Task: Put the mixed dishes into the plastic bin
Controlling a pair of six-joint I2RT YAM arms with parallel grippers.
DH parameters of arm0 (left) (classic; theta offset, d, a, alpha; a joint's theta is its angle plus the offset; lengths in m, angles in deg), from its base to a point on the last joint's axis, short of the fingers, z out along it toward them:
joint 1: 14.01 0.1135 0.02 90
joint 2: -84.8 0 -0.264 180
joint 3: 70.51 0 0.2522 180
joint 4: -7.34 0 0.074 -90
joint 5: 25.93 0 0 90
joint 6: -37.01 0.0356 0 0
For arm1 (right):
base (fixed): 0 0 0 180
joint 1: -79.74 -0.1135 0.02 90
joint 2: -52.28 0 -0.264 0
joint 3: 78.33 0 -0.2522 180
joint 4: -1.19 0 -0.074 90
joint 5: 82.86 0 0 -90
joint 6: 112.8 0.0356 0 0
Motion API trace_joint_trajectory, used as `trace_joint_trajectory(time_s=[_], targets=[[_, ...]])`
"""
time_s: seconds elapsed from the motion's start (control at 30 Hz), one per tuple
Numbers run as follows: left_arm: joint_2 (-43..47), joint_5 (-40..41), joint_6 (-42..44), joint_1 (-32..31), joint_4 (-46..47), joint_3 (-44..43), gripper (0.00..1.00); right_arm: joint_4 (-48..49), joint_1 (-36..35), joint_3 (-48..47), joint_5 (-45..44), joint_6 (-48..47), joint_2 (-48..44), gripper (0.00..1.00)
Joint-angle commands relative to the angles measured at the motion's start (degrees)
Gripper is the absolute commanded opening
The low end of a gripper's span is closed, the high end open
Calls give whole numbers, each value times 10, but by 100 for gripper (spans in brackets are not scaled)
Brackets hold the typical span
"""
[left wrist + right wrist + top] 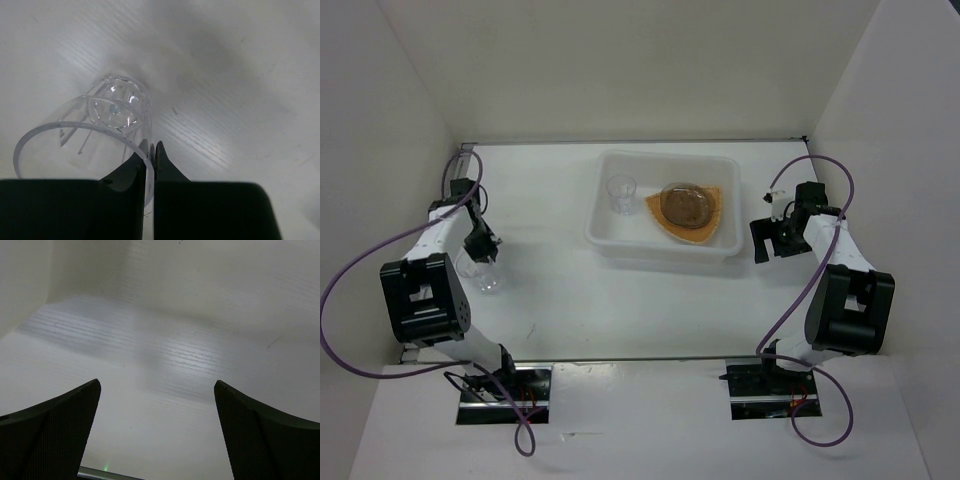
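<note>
Left wrist: left jaws seemingly pinch a clear glass (pixel 100 125) by its rim; right jaws spread.

Your left gripper (pixel 151 150) is pinched nearly closed on the wall of the glass (pixel 107 112), with its wrist tilted downward. Your right gripper (pixel 156 385) hangs with its fingers spread wide.

Bright, even light washes the white table (pixel 620 310), shadows soft. Highlights glint on the clear glass (pixel 95 125); foregrounds blur.
</note>
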Motion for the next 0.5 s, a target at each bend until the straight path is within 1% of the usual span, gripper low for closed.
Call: trace_joint_trajectory(time_s=[0.0,0.07,0.1,0.13,0.17,0.2,0.23,0.27,0.3,0.33,0.37,0.4,0.43,0.47], targets=[[52,-28,-17,16,14,-78,0,17,-4,-2,6,-3,-11,99],[80,-71,-33,16,36,-119,0,17,-4,-2,6,-3,-11,99],[99,-94,-47,16,45,-166,0,17,-4,-2,6,-3,-11,99],[99,-147,-47,8,53,-195,0,17,-4,-2,6,-3,-11,99],[93,-175,-52,-11,66,-222,0,17,-4,-2,6,-3,-11,99],[93,-206,-52,-22,121,-238,0,22,-4,-2,6,-3,-11,99],[93,-293,-52,-32,162,-246,0,22,-4,-2,6,-3,-11,99],[100,-334,-62,-43,205,-247,0,22,-4,-2,6,-3,-11,99],[87,-367,-68,-70,252,-255,0,22,-4,-2,6,-3,-11,99],[66,-390,-51,-89,236,-282,0,22,-4,-2,6,-3,-11,99],[6,-389,-24,-112,196,-382,0,22,-4,-2,6,-3,-11,99],[-27,-379,7,-161,104,-435,0,22,-4,-2,6,-3,-11,99],[-58,-368,68,-184,60,-483,0,22,-4,-2,6,-3,-11,99],[-111,-333,91,-207,23,-525,0,22,-4,-2,6,-3,-11,99]])
